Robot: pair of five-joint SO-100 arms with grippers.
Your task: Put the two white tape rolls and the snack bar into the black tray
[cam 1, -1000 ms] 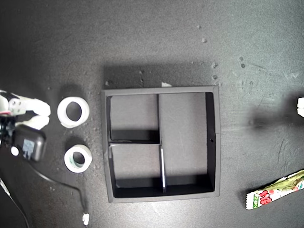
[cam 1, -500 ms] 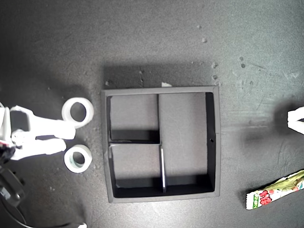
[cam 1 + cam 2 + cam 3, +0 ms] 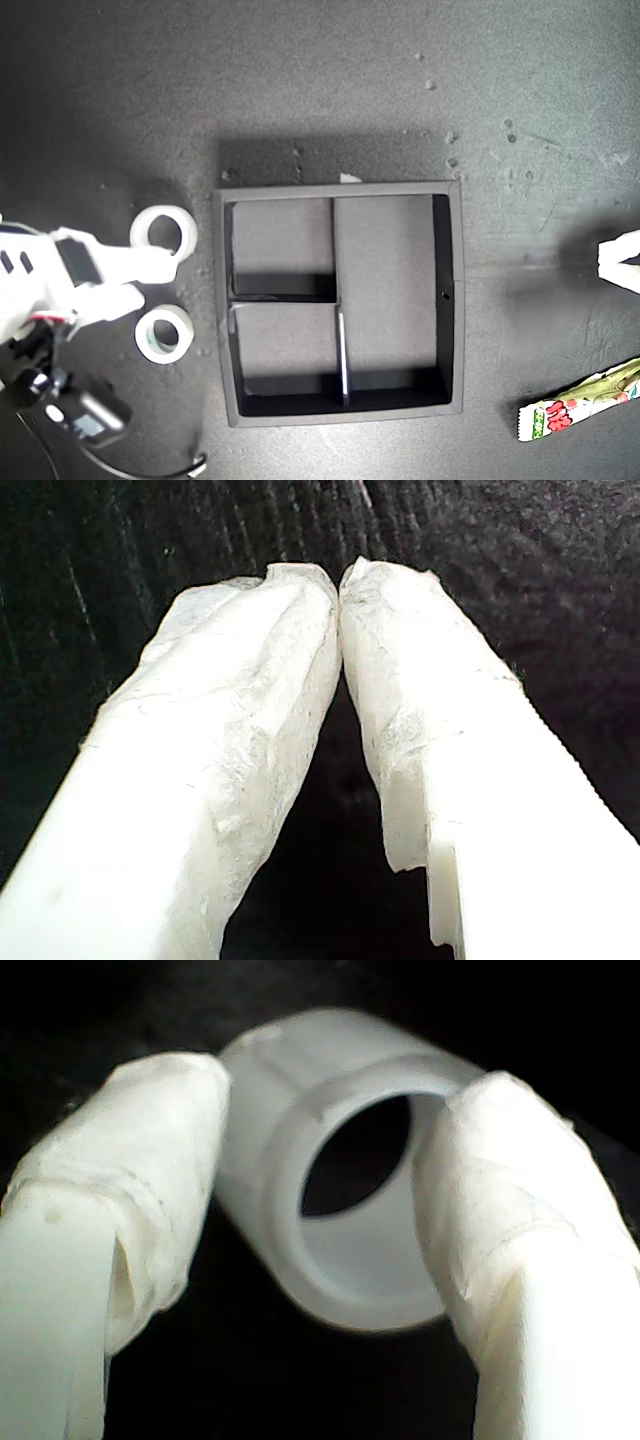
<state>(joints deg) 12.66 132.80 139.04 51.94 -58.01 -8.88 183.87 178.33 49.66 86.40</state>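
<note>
The wider white tape roll (image 3: 163, 232) lies on the dark mat at the exterior view's left, next to the black tray (image 3: 340, 187). My second gripper (image 3: 153, 280) is open, one fingertip touching the roll's near edge. In the second wrist view the roll (image 3: 340, 1260) sits between and just beyond the two padded fingers (image 3: 150, 1160). The smaller roll (image 3: 163, 333) lies just below it in the exterior view. The snack bar (image 3: 580, 400) lies at the exterior view's lower right. My first gripper (image 3: 618, 262) (image 3: 340, 580), shut and holding nothing, shows at that view's right edge.
The tray's three compartments hold nothing. The second arm's black camera block (image 3: 88, 415) and a cable (image 3: 190, 465) hang over the mat at the exterior view's lower left. Small crumbs (image 3: 430, 85) and a white scrap (image 3: 349, 178) dot the mat behind the tray.
The second arm has swung out from the exterior view's left edge, bringing its fingers to the wider roll, which shifted slightly. The first gripper has come further into view at the right edge.
</note>
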